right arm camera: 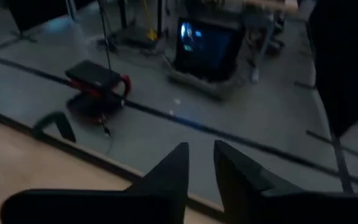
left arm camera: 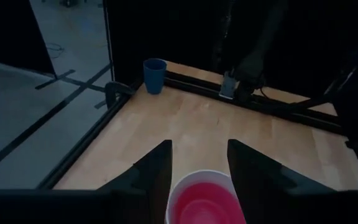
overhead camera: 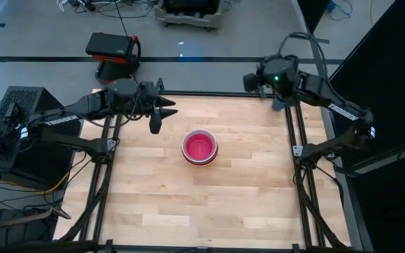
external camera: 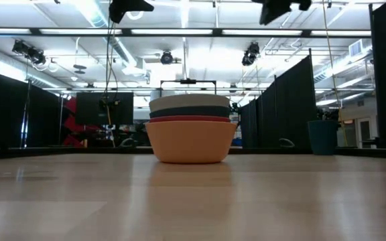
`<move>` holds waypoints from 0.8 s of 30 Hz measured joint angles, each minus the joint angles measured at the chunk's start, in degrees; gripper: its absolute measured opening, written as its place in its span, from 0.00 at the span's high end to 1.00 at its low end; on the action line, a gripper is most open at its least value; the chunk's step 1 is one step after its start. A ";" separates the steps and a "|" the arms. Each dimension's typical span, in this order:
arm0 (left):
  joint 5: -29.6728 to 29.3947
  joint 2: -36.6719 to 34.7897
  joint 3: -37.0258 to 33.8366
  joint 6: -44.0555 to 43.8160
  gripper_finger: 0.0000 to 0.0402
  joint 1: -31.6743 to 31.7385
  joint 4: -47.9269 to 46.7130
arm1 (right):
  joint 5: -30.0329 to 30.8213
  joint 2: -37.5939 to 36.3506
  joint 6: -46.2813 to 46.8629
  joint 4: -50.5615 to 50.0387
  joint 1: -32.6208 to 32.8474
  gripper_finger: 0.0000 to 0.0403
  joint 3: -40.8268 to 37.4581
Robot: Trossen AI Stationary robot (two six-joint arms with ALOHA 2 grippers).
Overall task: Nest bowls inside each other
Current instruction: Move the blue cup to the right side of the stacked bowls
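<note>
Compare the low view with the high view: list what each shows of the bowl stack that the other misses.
Only the low view shows the layers from the side: orange bowl at the bottom, then the red bowl's rim, a dark teal band, and the pale white bowl above.

Only the high view shows the pink bowl nested innermost; both views show the grippers: left gripper open near the stack, right gripper at the far edge.

Both show one single stack on the wooden table.

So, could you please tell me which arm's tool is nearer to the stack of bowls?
The left. The left tool hangs open just beside the stack of bowls, toward the far left corner. The right tool sits past the table's far right edge, much farther off.
</note>
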 joint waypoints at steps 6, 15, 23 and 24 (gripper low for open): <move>2.04 0.00 0.00 0.74 0.64 1.67 0.05 | -1.12 -0.87 6.90 -8.80 -1.24 0.66 -4.34; 4.60 0.00 0.00 1.25 0.64 3.61 0.11 | -4.41 -1.88 15.78 -19.63 -4.43 0.49 -12.36; 4.83 -0.02 0.00 0.07 0.64 3.61 0.11 | -12.32 -1.86 16.31 -17.32 -13.23 0.49 -20.02; 4.84 -0.01 0.00 -0.06 0.64 3.61 0.09 | -12.85 -1.78 15.89 -16.87 -14.17 0.49 -20.27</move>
